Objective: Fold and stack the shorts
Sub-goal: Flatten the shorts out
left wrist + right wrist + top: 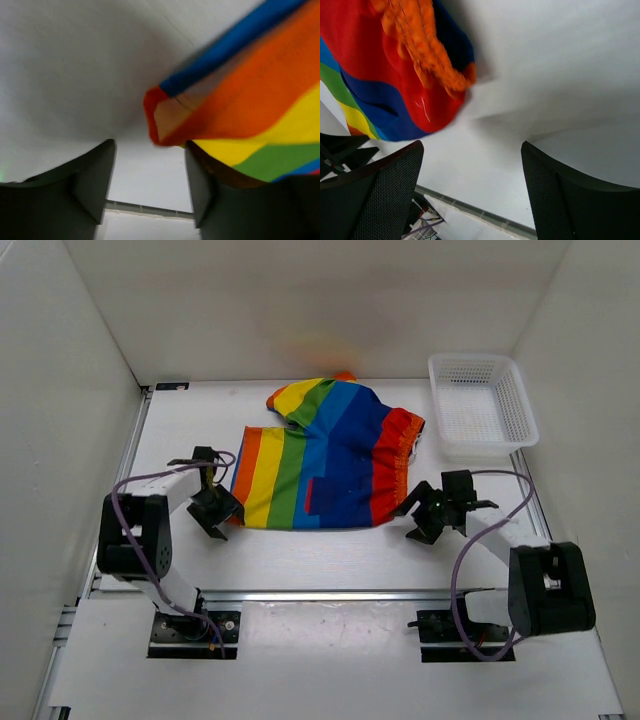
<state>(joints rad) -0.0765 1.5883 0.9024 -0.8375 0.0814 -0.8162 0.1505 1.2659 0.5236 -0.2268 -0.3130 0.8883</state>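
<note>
left wrist view was blurry: rainbow-striped soft cloth shorts (320,455) filled its upper right, with a red-edged corner hanging over the gap and reaching behind the top of one finger (200,190). a small orange bit (345,375) at the shorts' far edge was mostly hidden, couldn't identify it. left gripper (222,515) jaws were spread, nothing between them. right gripper (418,520) was likewise spread and empty, just off the red waistband. shorts lay partly folded mid-table between both grippers. white plastic mesh basket (525,410) sat far right, near the shorts. white table (300,560), plain white walls (300,300) on three sides.
</note>
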